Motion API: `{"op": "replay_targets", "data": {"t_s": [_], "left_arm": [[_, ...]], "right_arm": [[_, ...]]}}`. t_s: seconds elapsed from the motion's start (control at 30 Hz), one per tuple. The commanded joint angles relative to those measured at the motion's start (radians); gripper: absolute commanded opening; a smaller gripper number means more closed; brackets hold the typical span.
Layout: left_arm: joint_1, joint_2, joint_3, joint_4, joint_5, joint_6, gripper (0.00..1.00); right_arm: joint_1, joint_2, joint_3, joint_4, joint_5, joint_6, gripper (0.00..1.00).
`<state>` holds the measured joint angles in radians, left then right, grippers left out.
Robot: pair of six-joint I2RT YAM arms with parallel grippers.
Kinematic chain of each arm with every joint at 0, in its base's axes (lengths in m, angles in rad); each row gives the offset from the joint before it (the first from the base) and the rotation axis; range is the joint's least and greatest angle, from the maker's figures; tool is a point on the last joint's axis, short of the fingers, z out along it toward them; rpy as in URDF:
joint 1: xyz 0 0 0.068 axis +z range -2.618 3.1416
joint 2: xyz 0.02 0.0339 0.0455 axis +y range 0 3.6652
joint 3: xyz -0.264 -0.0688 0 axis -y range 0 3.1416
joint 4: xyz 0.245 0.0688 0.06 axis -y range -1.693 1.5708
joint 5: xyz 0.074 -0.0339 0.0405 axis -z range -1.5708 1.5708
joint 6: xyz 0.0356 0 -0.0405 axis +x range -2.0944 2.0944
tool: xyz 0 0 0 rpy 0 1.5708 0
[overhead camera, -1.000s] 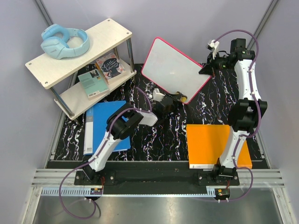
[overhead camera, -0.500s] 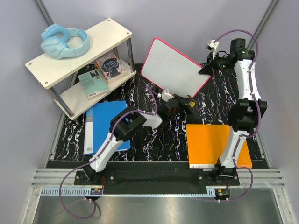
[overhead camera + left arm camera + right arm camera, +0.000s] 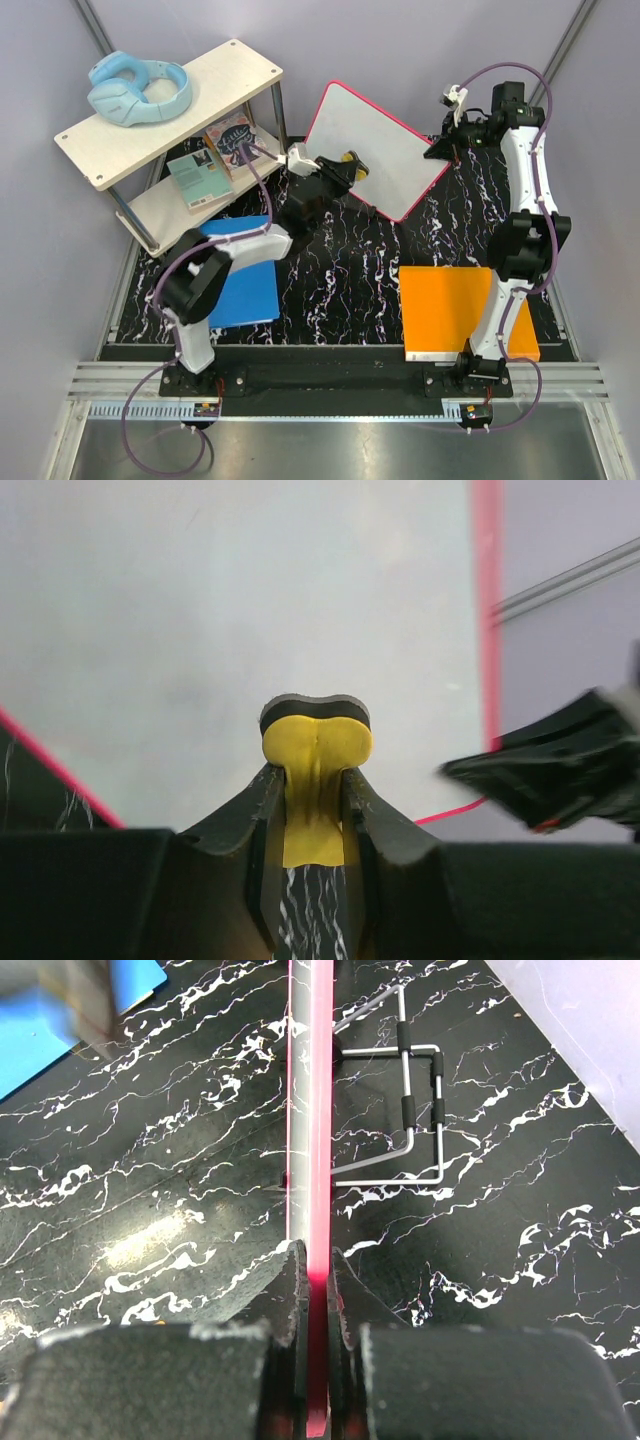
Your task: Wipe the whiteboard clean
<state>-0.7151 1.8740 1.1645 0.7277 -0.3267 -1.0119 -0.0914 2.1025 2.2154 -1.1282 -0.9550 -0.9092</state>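
Whiteboard (image 3: 385, 125), a flat square white panel with a thin red-pink frame, hangs tilted above the black white-veined marbled counter (image 3: 350, 290), its right corner clenched edge-on in the right pincer (image 3: 312, 1285). The left pincer (image 3: 313, 800) is clamped on a yellow eraser block with a black face (image 3: 316, 742), whose black end meets the blank board surface near its lower left edge; firm contact cannot be told

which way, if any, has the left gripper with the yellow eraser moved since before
Yes: left gripper moved up-left, away from the orange rectangular board, towards the white shelf.
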Motion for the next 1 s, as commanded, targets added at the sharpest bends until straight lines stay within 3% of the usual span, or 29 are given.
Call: {"op": "replay_targets", "data": {"t_s": [0.0, 0.27, 0.33, 0.57, 0.63, 0.77, 0.97], "left_arm": [[-0.017, -0.111, -0.023, -0.151, -0.14, 0.298, 0.0], [0.04, -0.082, -0.037, -0.289, -0.149, 0.343, 0.0], [0.048, -0.056, -0.005, -0.321, -0.175, 0.36, 0.0], [0.091, -0.009, 0.076, -0.35, -0.201, 0.394, 0.0], [0.101, 0.008, 0.095, -0.355, -0.199, 0.409, 0.0], [0.12, 0.019, 0.104, -0.356, -0.187, 0.415, 0.0], [0.134, -0.007, 0.048, -0.324, -0.167, 0.415, 0.0]], "right_arm": [[0.085, 0.123, -0.063, -0.398, 0.111, 0.01, 0.0], [0.085, 0.155, -0.03, -0.389, 0.133, 0.059, 0.07], [0.085, 0.163, -0.016, -0.389, 0.136, 0.069, 0.14], [0.085, 0.194, 0.038, -0.407, 0.143, 0.075, 0.22], [0.113, 0.227, 0.096, -0.432, 0.159, 0.069, 0.21], [0.121, 0.283, 0.201, -0.504, 0.177, 0.056, 0.06], [0.122, 0.284, 0.175, -0.501, 0.196, 0.049, 0.06]]}}
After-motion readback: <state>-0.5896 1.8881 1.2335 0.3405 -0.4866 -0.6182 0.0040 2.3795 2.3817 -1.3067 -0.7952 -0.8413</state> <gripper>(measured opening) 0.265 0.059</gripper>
